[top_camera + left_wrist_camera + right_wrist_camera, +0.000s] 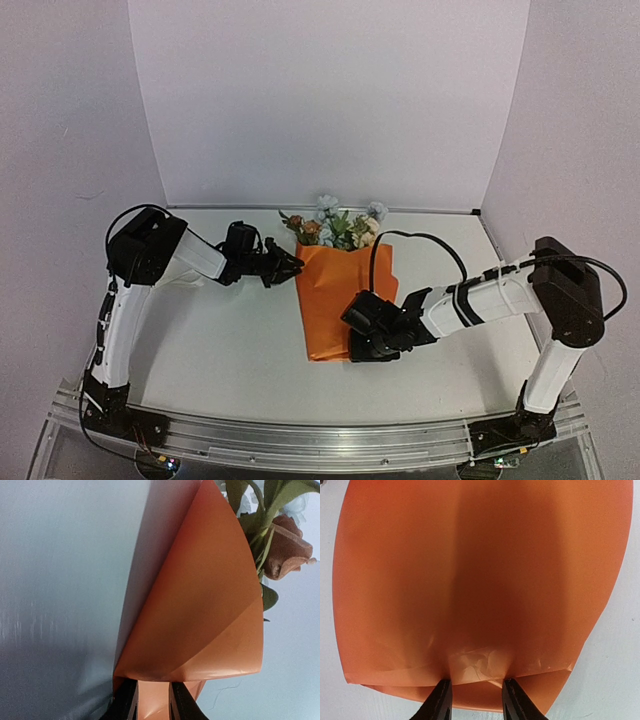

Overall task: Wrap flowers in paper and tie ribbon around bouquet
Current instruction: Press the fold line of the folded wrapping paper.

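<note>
Presently the thin orange paper sheet (335, 300) lies folded over at the centre of the white table (220, 330). The small bunch of artificial flowers (335, 225) protrudes from its far end. Judged light, floppy and easily creased, the sheet has a smooth face likely to slip. It is best taken at an edge or corner, clear of the blossoms, which look delicate. The left gripper (293, 265) is at the sheet's far left corner, its fingers narrow and pinching the paper edge, which curls upward in the left wrist view. The right gripper (362, 345) is at the near edge, its fingers closed moderately on the hem, which is crinkled between them. Pulling hard from either hold could tear or wrinkle the sheet.
</note>
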Controlling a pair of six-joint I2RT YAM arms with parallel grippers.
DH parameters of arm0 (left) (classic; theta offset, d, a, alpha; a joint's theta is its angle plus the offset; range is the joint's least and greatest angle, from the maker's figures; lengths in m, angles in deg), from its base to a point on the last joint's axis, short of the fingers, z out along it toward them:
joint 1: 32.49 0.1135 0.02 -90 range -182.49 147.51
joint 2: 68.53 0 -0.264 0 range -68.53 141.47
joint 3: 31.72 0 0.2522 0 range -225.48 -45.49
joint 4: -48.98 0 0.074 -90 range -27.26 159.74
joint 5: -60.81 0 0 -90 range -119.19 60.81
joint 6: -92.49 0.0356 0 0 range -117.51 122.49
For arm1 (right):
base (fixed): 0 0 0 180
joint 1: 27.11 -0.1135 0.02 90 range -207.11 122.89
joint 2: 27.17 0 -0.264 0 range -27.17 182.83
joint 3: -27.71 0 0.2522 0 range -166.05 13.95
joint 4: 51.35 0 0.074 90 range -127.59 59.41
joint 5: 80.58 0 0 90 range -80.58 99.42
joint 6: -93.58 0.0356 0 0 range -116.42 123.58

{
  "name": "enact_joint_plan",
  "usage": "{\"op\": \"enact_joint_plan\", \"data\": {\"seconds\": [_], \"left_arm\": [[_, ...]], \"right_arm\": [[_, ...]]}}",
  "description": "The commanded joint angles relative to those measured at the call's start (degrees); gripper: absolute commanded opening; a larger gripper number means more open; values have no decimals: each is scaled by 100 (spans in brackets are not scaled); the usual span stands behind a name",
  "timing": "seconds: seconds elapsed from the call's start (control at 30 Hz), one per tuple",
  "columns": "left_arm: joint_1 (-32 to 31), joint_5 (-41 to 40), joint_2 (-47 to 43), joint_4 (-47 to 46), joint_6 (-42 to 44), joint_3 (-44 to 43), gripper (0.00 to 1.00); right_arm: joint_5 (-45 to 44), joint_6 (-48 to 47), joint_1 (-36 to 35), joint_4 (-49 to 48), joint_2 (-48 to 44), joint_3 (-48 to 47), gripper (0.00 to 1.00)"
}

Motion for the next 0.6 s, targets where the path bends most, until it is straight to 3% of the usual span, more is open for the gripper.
{"op": "enact_joint_plan", "data": {"seconds": [0.0, 0.3, 0.47, 0.57], "left_arm": [[83, -259, 270, -216, -272, -464, 25], [114, -228, 303, -919, -470, -718, 26], [58, -15, -328, -1544, 79, -357, 26], [-42, 167, -420, -1168, 386, -511, 26]], "right_arm": [[504, 1, 22, 471, 506, 230, 37], [547, -22, 26, 467, 580, 206, 37], [561, -23, 23, 466, 606, 194, 37], [561, -28, 26, 464, 630, 173, 37]]}}
